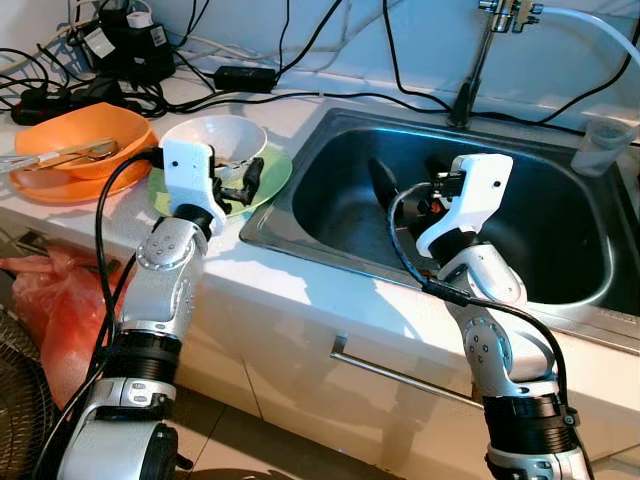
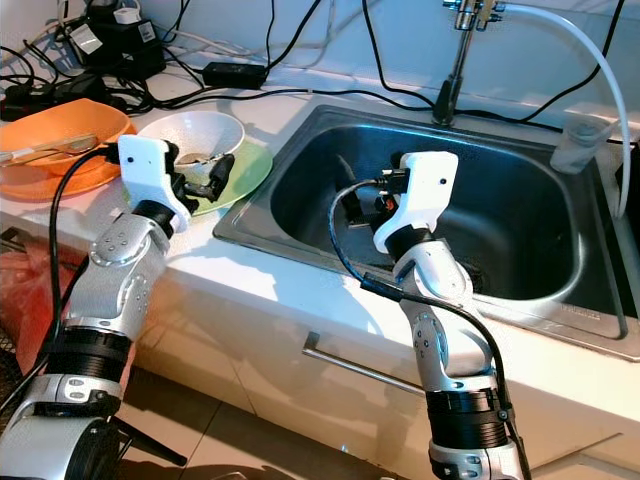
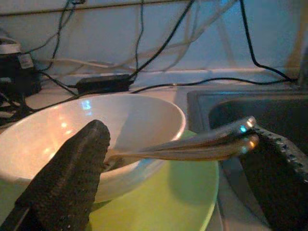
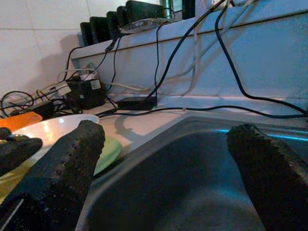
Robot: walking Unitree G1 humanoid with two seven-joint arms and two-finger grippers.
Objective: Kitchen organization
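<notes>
Left eye view: the left hand [image 1: 243, 186] is extended over the round light-green plate [image 1: 272, 172] on the white tabletop [image 1: 300, 270], beside the white ceramic bowl [image 1: 215, 135] that stands on that plate. An orange plastic bowl [image 1: 85, 138] holding utensils sits on an orange plate further to the left, near a tangle of black cables and adapters [image 1: 120, 50]. The right hand [image 1: 385, 190] is above the stainless-steel sink [image 1: 560, 190] below the chrome tap [image 1: 480, 50]; a translucent cup [image 1: 603, 145] stands on the sink's far right rim. Right eye view: same layout — a metal drawer handle [image 2: 350, 365] runs along the cabinet front beneath the sink. Left wrist view: the fingers [image 3: 67, 173] are spread, released, with nothing clamped; a silver metal spoon handle [image 3: 202, 147] projects from the white bowl over its rim and passes between them, its end close to one finger — contact cannot be determined. Right wrist view: the fingers [image 4: 62, 168] are wide apart and grasp nothing, positioned over the sink basin.
</notes>
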